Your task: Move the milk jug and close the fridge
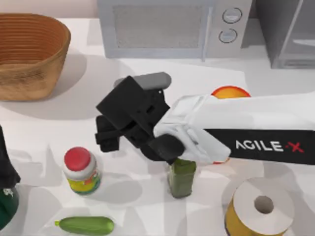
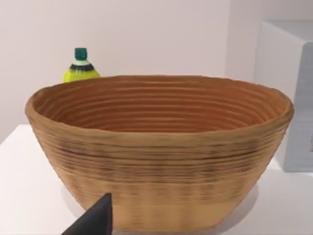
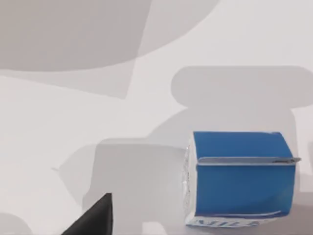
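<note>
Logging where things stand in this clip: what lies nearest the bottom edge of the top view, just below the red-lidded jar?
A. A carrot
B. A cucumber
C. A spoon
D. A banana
B: a green cucumber lies on the white table just below the red-lidded jar, to the left of the green bottle.

The top view looks down at a slant on the white table [image 1: 44,132] from above, taking in the woven brown wicker basket [image 1: 29,54] at its left; the left wrist view faces that same basket [image 2: 156,147] side-on from close by, low over the table; the right wrist view looks steeply down, close over the blue-and-white rectangular milk carton [image 3: 239,178].
</note>
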